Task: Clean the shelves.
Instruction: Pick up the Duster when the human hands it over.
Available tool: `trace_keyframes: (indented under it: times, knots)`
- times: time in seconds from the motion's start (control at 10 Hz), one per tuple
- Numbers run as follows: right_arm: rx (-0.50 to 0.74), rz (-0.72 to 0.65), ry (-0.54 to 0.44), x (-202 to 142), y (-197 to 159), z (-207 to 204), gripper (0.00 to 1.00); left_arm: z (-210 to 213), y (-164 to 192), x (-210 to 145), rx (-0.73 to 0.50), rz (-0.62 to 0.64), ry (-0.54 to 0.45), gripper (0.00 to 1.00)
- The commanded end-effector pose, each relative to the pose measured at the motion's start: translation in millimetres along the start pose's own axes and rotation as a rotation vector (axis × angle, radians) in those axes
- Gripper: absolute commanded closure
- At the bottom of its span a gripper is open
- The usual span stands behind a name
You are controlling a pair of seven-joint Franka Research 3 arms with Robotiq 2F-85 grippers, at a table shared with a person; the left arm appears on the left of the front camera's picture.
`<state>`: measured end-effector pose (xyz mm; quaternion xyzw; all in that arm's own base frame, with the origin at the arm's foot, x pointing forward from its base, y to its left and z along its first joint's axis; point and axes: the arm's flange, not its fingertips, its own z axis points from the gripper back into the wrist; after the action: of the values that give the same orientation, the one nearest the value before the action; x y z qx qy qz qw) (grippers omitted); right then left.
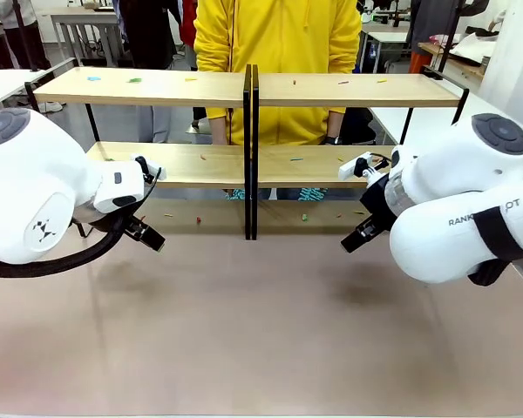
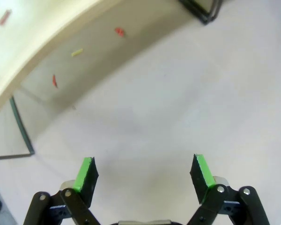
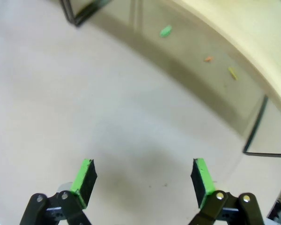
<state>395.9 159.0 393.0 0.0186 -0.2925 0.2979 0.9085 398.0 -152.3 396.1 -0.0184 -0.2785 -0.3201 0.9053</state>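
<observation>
Carefully: the black, green-padded left gripper [image 2: 145,173] and right gripper [image 3: 143,180] (both released, empty) should pinch coloured scraps [image 1: 303,217] on the light-wood, black-framed shelves [image 1: 157,87].

The front camera is sitting between the arms, facing across the tabletop [image 1: 261,331] toward the shelves [image 1: 157,87] and the person [image 1: 279,52] behind. Each wrist camera is hanging close over the tabletop, looking down past the left fingers [image 2: 85,174] or the right fingers [image 3: 84,180]. Ahead of them, both are catching the shelves' lower board, shared with the front view.
</observation>
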Motion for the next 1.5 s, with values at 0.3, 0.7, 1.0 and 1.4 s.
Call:
trace_keyframes:
  times: [0.3, 0.7, 1.0, 1.4]
  knots:
    - [-0.023, -0.139, -0.188, -31.3, -9.4, 172.8, 0.00, 186.8, 7.5, -69.7, -0.037, -0.045, -0.322, 0.00]
    - [-0.194, -0.373, -0.187, -18.2, 54.6, 252.8, 0.00, 228.7, -49.3, -76.7, 0.025, 0.237, -0.295, 0.00]
    - [-0.140, -0.310, -0.180, -2.8, 69.5, 271.7, 0.00, 232.2, -58.8, -64.3, 0.019, 0.306, -0.286, 0.00]
    - [-0.094, -0.277, -0.213, 24.9, 58.9, 276.1, 0.00, 243.7, -46.9, -59.1, -0.004, 0.421, -0.435, 0.00]
